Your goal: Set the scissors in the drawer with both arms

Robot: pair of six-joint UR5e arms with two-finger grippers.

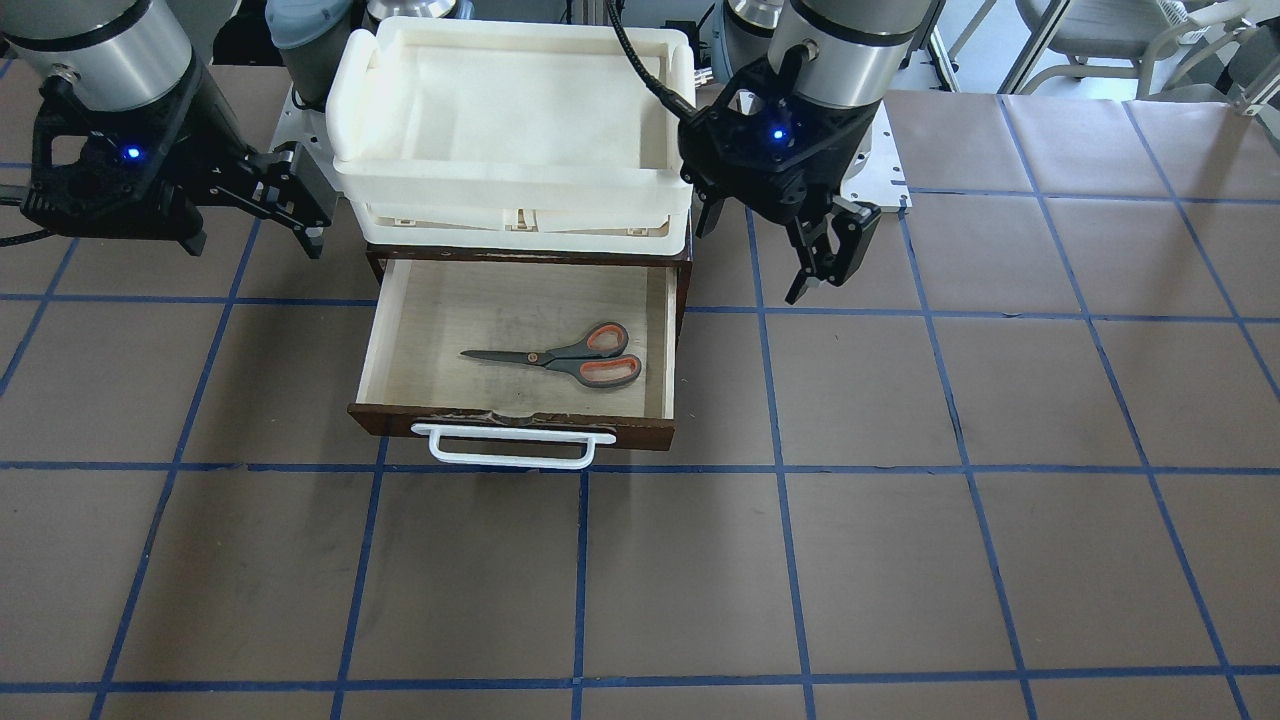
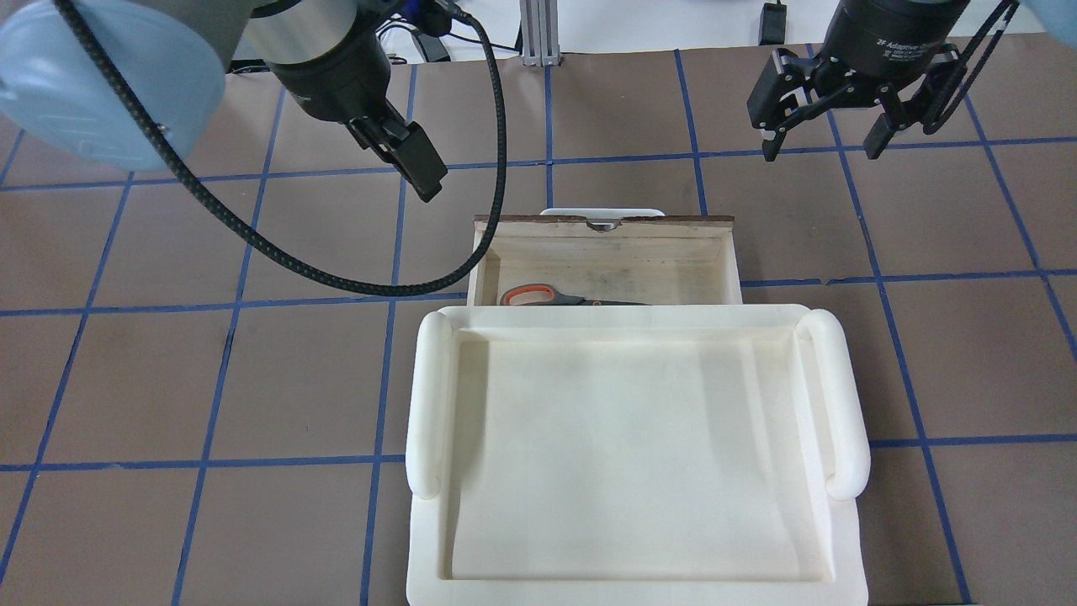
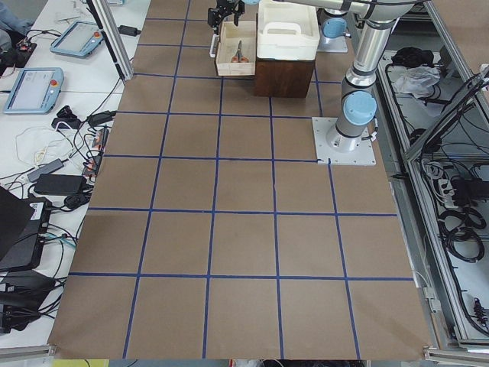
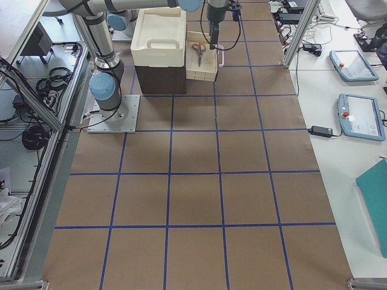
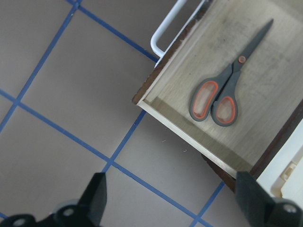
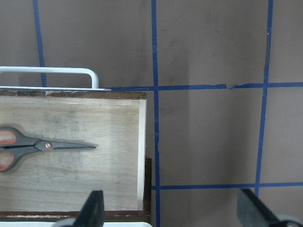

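The scissors (image 1: 570,358) lie flat on the pale floor of the open brown drawer (image 1: 430,330), handle loops toward my left arm's side. They also show in the left wrist view (image 5: 222,92) and the right wrist view (image 6: 38,146). My left gripper (image 1: 825,270) is open and empty, hovering above the table beside the drawer; its wrist view (image 5: 171,179) shows the fingers wide apart. My right gripper (image 1: 305,205) is open and empty above the table on the drawer's other side, also seen overhead (image 2: 821,151). Neither gripper touches anything.
A cream-white plastic bin (image 1: 510,110) sits on top of the brown cabinet behind the drawer and hides part of the drawer overhead (image 2: 429,396). The drawer's white bar handle (image 1: 510,450) faces away from me. Brown table surface with blue tape grid lies all around.
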